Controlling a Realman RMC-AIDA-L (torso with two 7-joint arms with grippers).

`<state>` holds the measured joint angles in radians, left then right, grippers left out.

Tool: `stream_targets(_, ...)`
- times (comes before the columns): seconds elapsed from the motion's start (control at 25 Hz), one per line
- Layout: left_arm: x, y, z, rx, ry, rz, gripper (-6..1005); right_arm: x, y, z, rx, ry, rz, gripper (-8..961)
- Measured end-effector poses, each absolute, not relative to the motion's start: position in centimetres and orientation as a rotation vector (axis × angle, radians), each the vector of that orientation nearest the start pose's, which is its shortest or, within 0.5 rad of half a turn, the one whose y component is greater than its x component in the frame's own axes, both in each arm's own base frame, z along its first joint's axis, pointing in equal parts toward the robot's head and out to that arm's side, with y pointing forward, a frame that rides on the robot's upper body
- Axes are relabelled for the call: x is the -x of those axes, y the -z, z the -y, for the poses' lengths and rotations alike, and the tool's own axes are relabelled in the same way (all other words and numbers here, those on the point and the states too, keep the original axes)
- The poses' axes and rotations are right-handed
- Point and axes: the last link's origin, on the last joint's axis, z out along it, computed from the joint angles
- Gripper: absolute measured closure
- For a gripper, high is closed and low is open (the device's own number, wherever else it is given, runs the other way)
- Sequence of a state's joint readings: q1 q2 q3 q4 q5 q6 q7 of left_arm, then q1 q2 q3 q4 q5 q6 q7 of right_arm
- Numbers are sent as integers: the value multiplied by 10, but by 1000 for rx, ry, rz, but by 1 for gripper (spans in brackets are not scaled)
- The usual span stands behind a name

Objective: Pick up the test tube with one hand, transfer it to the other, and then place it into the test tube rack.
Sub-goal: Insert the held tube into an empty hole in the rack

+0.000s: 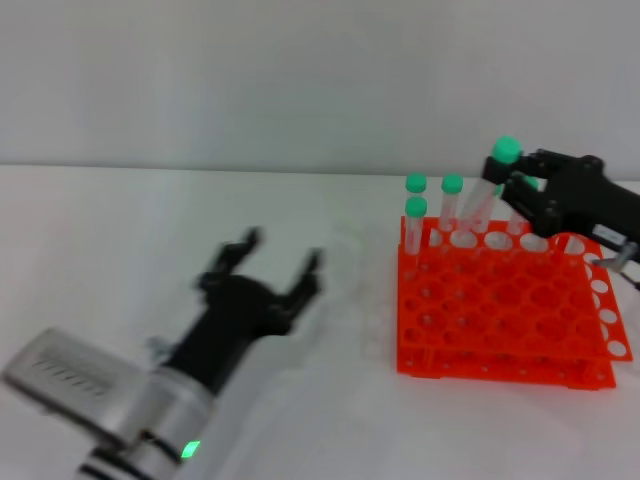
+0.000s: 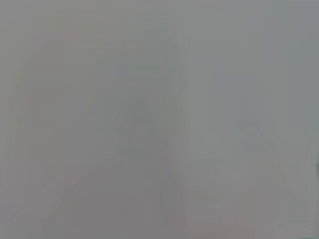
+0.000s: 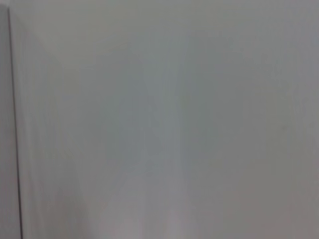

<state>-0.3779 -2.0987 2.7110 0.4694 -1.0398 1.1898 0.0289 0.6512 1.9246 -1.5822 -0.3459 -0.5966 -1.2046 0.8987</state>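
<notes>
In the head view my right gripper (image 1: 507, 180) reaches in from the right over the back row of the orange-red test tube rack (image 1: 510, 315). It is shut on the test tube (image 1: 506, 150), a clear tube with a green cap. The tube is tilted, cap up, with its lower end at the rack's back holes. My left gripper (image 1: 283, 250), on the green-lit arm, is open and empty above the table, left of the rack. Neither wrist view shows the tube, the rack or any fingers.
Three more green-capped tubes (image 1: 416, 207) stand upright in the rack's back left corner. The white table (image 1: 120, 260) spreads to the left of the rack. A pale wall stands behind it.
</notes>
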Motion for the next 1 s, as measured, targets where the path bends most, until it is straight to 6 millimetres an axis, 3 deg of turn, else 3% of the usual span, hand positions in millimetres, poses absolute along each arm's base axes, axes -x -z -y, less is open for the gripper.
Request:
stream_targets(0.2,286,69,-285,1684,817,568,212,-200,11,-408,2289,-953,-317,743)
stream_targets(0.48,315,55,-284,1576,735,637,213,-195,22,-416,2289,-857,-303,743)
stream_targets(1.0,317,52,-287,1554,727,649,216,-198,33,-418,2302,-783,-319,743)
